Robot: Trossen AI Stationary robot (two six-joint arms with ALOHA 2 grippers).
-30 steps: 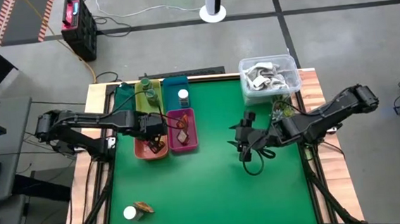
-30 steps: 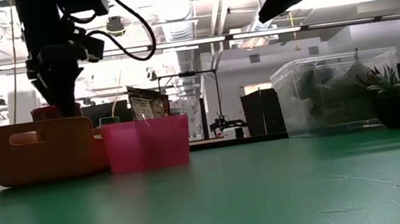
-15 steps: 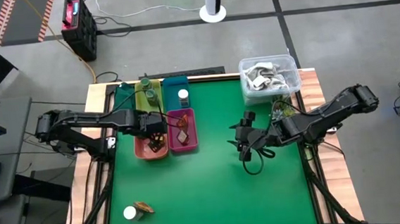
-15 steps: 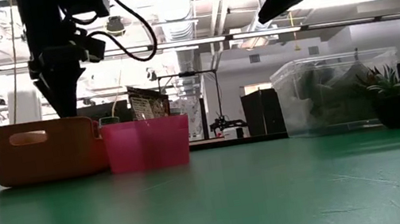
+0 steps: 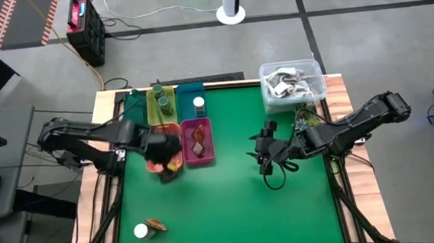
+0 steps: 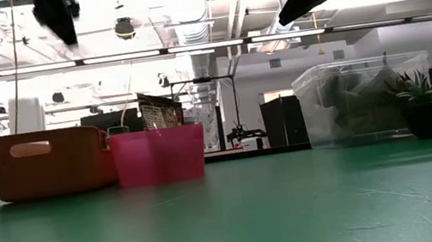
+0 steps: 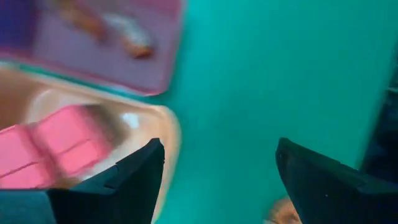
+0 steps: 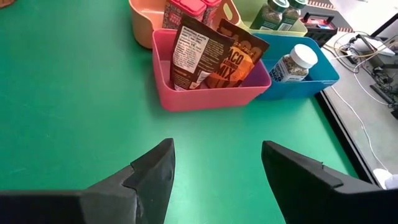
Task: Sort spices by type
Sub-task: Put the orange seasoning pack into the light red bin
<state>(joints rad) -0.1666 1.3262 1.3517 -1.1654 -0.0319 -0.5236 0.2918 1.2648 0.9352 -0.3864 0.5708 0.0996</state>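
Observation:
My left gripper [image 5: 164, 168] hangs open above the near end of the orange tray [image 6: 49, 162], with nothing between its fingers. Two pink-red blocks [image 7: 56, 146] lie in that tray. The pink tray [image 8: 211, 93] beside it holds two reddish-brown packets [image 8: 214, 56] standing on edge. Dark green jars [image 8: 277, 12] sit in the yellow-green tray [image 5: 153, 103], and a white-capped jar [image 8: 295, 62] lies in the blue tray [image 5: 189, 93]. Another white-capped jar [image 5: 141, 231] and a reddish-brown packet [image 5: 157, 225] lie on the mat near the front left. My right gripper [image 5: 264, 155] waits open over mid-table.
A clear plastic tub [image 5: 291, 82] of grey-white items stands at the back right, with a small spiky plant [image 6: 430, 100] in a dark pot in front of it. The green mat [image 5: 230, 205] lies bare between the trays and the near edge, but for the jar and packet at the front left.
My left gripper has risen out of the orange tray and drawn a little toward the near edge, tipping as it went. The pink-red block that showed at the tray's rim between its fingers now lies inside the tray.

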